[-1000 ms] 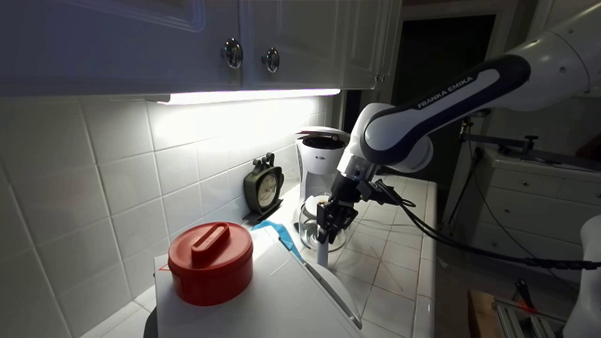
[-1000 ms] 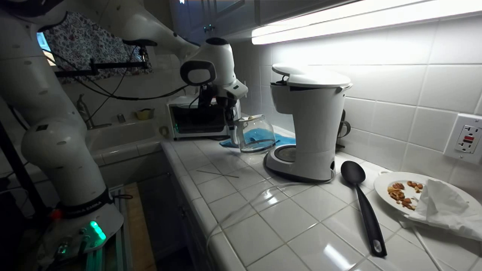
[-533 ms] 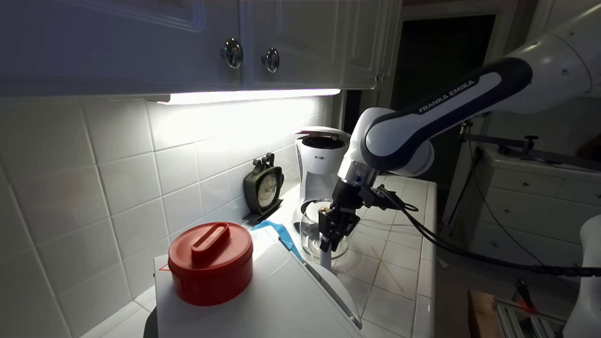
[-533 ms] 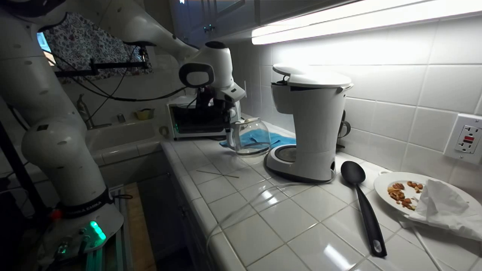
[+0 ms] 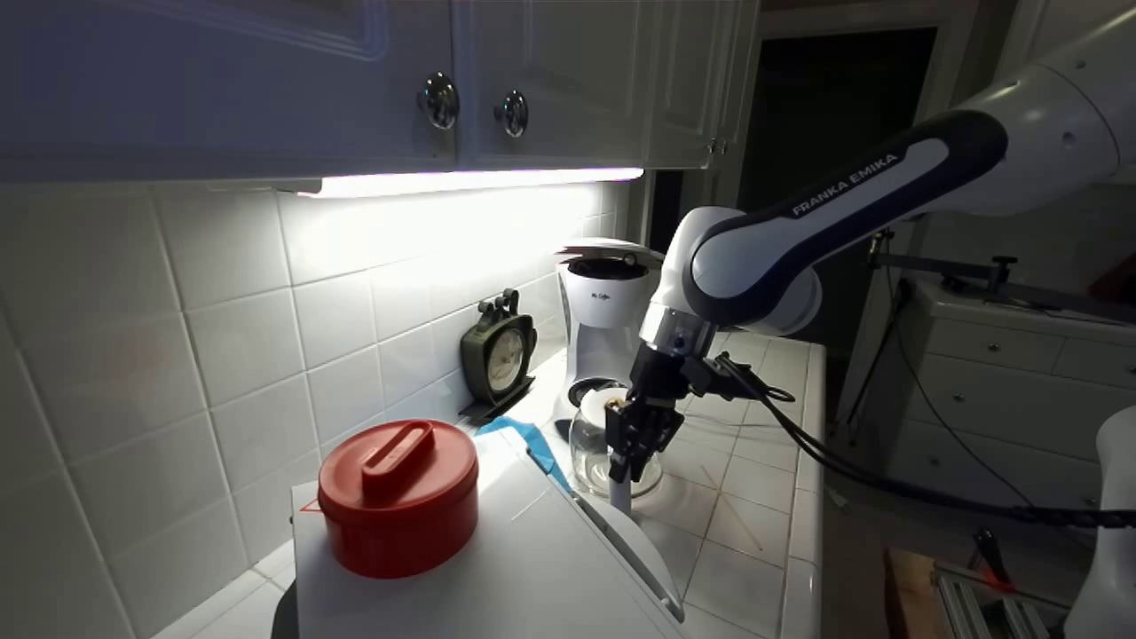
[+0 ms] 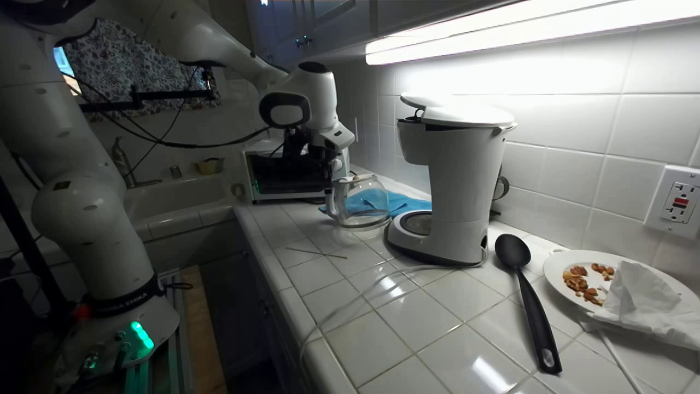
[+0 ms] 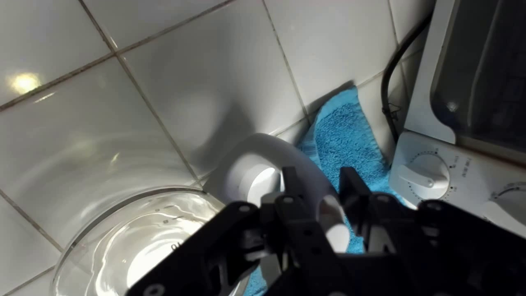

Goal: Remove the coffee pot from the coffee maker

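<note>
The clear glass coffee pot (image 6: 363, 205) is off the warming plate (image 6: 416, 222), in front of the white coffee maker (image 6: 459, 180), whose lid stands partly raised. Its pale handle (image 7: 283, 154) runs between the dark fingers in the wrist view, and my gripper (image 7: 318, 174) is shut on it. In an exterior view the gripper (image 5: 626, 475) reaches down onto the handle from above. The pot's round base (image 7: 135, 246) fills the lower left of the wrist view. Whether it touches the counter or hangs just above, I cannot tell.
A toaster oven (image 6: 290, 175) stands close behind the handle, with a red lidded container (image 5: 399, 506) on top. A blue towel (image 7: 345, 127) lies beneath the pot's side. A power cord (image 6: 350, 298), black ladle (image 6: 533, 312) and plate of nuts (image 6: 558, 268) occupy the counter.
The pot and gripper have moved away from the coffee maker, toward the oven, and a little lower. The pot looks less tilted. The coffee maker has shifted very slightly.
</note>
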Controlling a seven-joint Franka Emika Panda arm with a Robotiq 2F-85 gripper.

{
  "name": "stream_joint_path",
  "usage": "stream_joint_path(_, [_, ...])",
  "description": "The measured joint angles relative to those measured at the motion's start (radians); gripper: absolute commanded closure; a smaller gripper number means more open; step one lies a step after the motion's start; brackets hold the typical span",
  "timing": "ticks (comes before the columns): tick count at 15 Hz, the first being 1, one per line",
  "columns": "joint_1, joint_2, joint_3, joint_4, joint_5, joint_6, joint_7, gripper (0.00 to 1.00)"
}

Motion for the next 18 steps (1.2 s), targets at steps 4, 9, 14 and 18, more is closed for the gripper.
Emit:
stream_joint_path(4, [0.000, -0.003, -0.001, 0.000, 0.022, -0.010, 0.000, 0.93])
stream_joint_path(9, [0.001, -0.008, 0.003, 0.000, 0.038, -0.026, 0.001, 0.93])
stream_joint_path(14, [0.005, -0.012, 0.010, -0.004, 0.039, -0.034, 0.017, 0.31])
stream_joint_path(18, [0.006, -0.012, 0.012, -0.014, 0.039, -0.042, 0.041, 0.03])
